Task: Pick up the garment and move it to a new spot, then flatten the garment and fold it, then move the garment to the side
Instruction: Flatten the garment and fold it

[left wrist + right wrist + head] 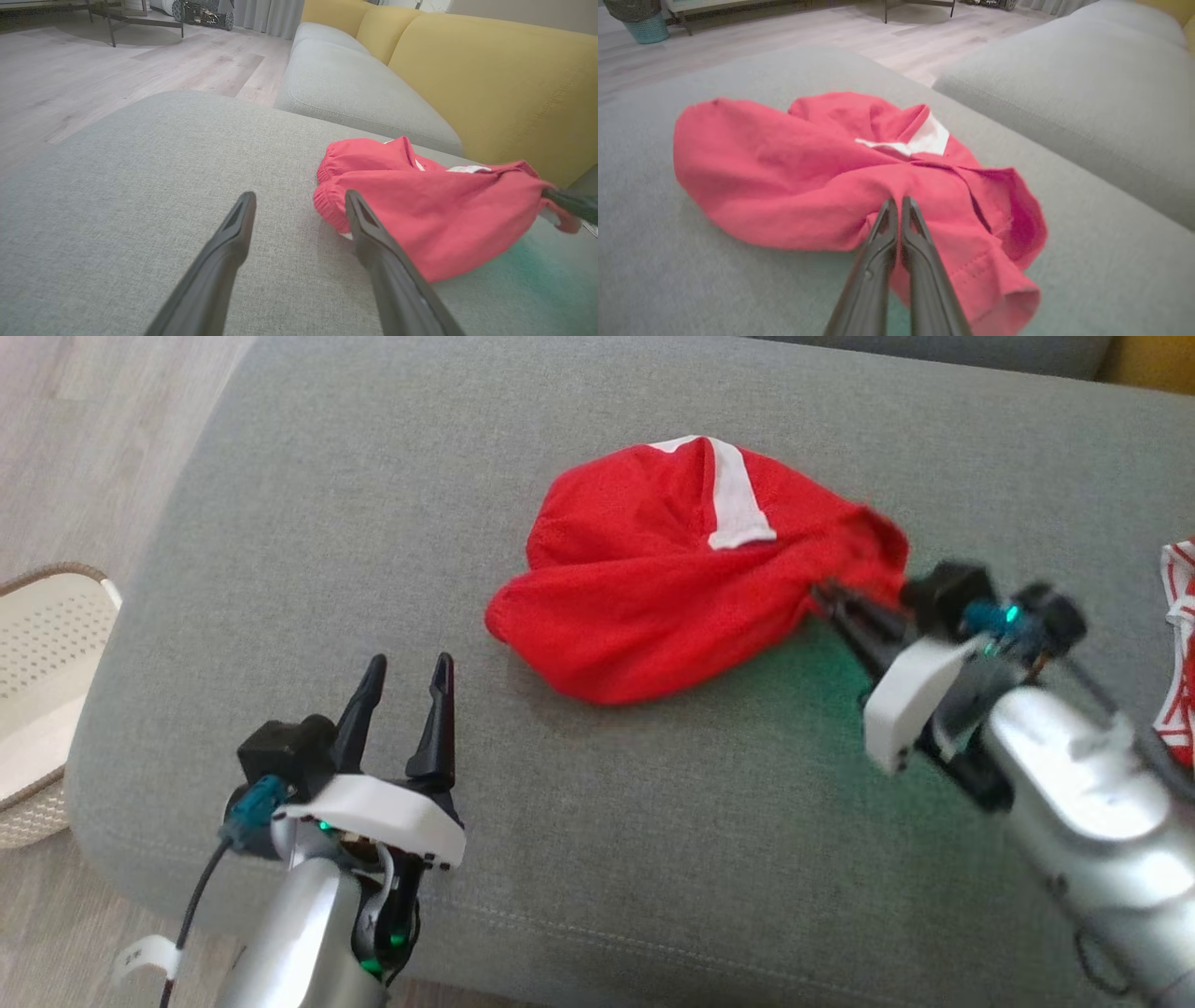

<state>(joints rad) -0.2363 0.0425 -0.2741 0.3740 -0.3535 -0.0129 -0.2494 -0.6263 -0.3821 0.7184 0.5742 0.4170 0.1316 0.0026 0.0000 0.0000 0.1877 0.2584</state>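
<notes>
The garment (672, 579), red with a white stripe (738, 495), lies in a crumpled heap on the grey cushion (280, 569), toward its far middle. The right gripper (826, 602) has its fingers pinched together on a fold at the heap's right edge, and the fabric bunches around the tips. The left gripper (406, 672) hovers over bare cushion nearer the front edge, jaws spread and holding nothing, short of the garment and not touching it. A yellow backrest (490, 79) rises behind the cushion. A white basket (47, 653) stands on the wood floor (75, 429) off the cushion's left end, and another red and white cloth (1178, 644) lies at the far right
</notes>
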